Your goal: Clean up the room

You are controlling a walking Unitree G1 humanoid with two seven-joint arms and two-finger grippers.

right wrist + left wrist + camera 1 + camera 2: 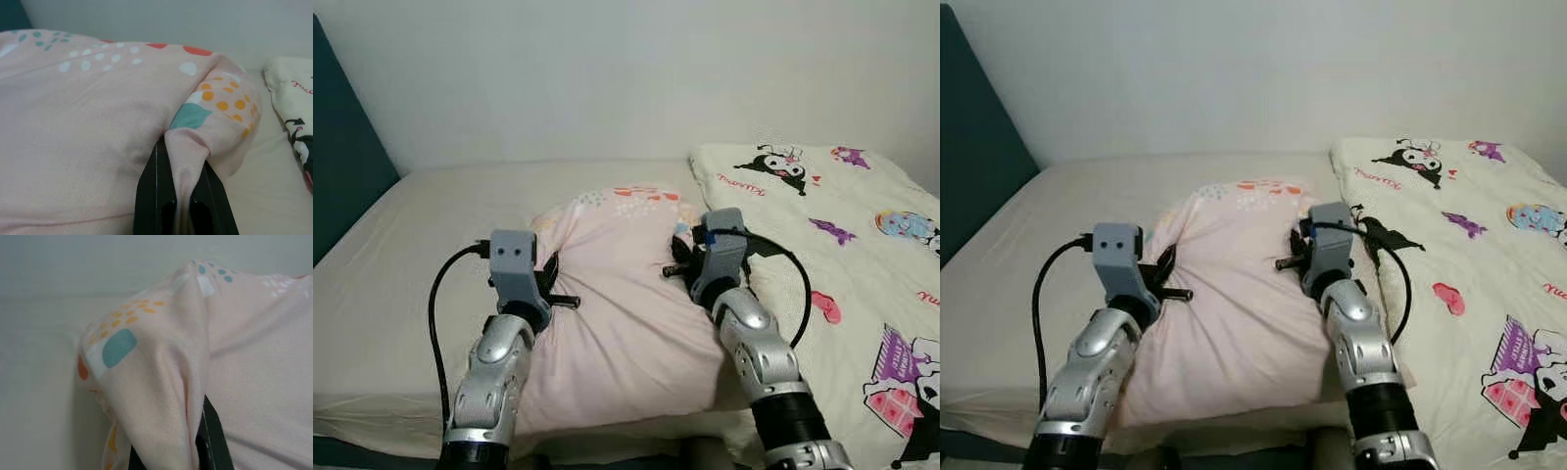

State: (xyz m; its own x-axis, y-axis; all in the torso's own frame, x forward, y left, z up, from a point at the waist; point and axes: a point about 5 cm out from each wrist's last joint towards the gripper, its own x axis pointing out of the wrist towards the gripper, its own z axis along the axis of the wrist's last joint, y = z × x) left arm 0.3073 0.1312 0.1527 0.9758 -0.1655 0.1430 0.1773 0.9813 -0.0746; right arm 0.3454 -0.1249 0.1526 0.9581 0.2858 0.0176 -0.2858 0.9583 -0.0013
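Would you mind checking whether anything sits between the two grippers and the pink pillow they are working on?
Nothing visible does. The left gripper and right gripper each already pinch a fold of the pink pillow, one on each side, on the bed.

A fold of the pink pillow (161, 382), dotted orange and teal, is pinched between the left claw's (193, 450) black fingers (215, 440), above the cream bed sheet (39, 382).

Bare mattress (411, 255) lies left of pillow (617, 294); quilt (862, 255) crowds right.
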